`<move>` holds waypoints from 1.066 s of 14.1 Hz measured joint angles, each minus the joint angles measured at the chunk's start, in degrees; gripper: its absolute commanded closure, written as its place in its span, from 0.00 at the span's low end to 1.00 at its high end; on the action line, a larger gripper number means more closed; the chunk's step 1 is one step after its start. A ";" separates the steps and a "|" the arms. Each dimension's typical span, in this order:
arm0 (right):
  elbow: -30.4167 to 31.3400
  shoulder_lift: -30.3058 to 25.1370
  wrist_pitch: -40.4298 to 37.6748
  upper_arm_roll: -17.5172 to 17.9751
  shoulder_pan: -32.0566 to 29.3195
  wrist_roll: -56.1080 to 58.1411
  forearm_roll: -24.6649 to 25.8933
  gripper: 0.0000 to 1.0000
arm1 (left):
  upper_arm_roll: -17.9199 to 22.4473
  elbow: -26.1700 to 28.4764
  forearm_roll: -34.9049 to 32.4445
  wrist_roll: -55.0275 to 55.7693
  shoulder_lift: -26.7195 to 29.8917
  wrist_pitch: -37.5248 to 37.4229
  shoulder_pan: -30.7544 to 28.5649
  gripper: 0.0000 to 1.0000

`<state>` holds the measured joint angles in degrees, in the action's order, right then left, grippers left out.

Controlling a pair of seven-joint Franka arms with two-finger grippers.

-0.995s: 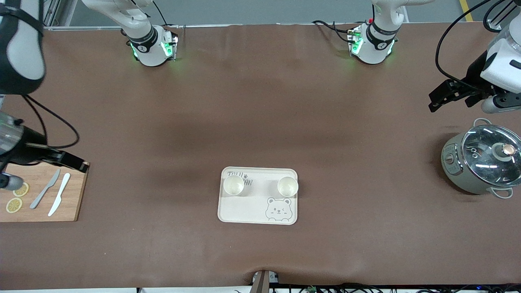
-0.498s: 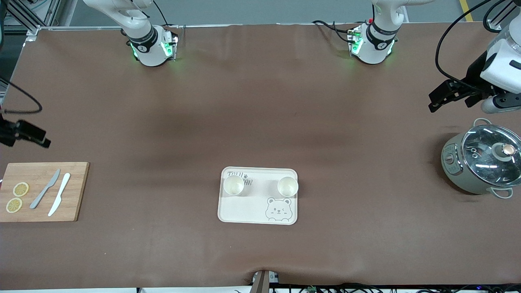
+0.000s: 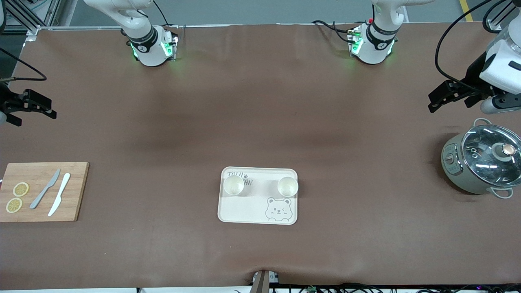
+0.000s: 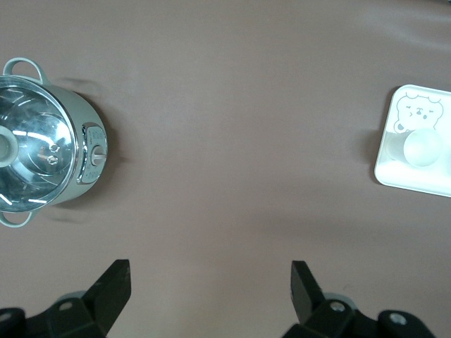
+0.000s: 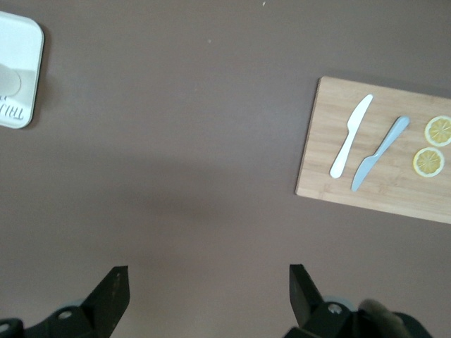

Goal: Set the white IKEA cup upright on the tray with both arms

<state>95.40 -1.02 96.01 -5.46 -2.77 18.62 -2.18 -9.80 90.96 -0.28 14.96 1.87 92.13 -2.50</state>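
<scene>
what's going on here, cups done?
Looks done. Two white cups, one toward the right arm's end and one toward the left arm's end, stand upright on the tray. Neither arm is handling anything. The left gripper is open over bare table by the pot; the right gripper is open over bare table at its end, with the cutting board nearer the front camera.

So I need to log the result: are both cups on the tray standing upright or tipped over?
Upright. Both cups show round open mouths facing up on the tray, one toward each arm's end; neither hand touches them.
</scene>
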 measured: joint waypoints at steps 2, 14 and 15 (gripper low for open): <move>-1.48 -0.89 -1.75 0.75 -0.02 -8.67 0.00 0.00 | -0.04 0.00 0.00 -0.02 -0.06 0.01 0.01 0.00; -8.84 -1.94 -10.68 2.96 0.59 -22.45 1.01 0.00 | 0.47 -1.29 0.00 -8.27 -0.05 -1.07 -0.29 0.00; -8.84 -1.82 -10.67 2.99 0.63 -22.45 1.98 0.00 | 0.47 -1.52 0.00 -8.28 -0.05 -1.20 -0.33 0.00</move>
<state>86.57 -2.84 85.34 -2.48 -2.14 -3.82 -0.21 -9.33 89.44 -0.28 6.68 1.82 90.93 -2.84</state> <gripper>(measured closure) 0.000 0.000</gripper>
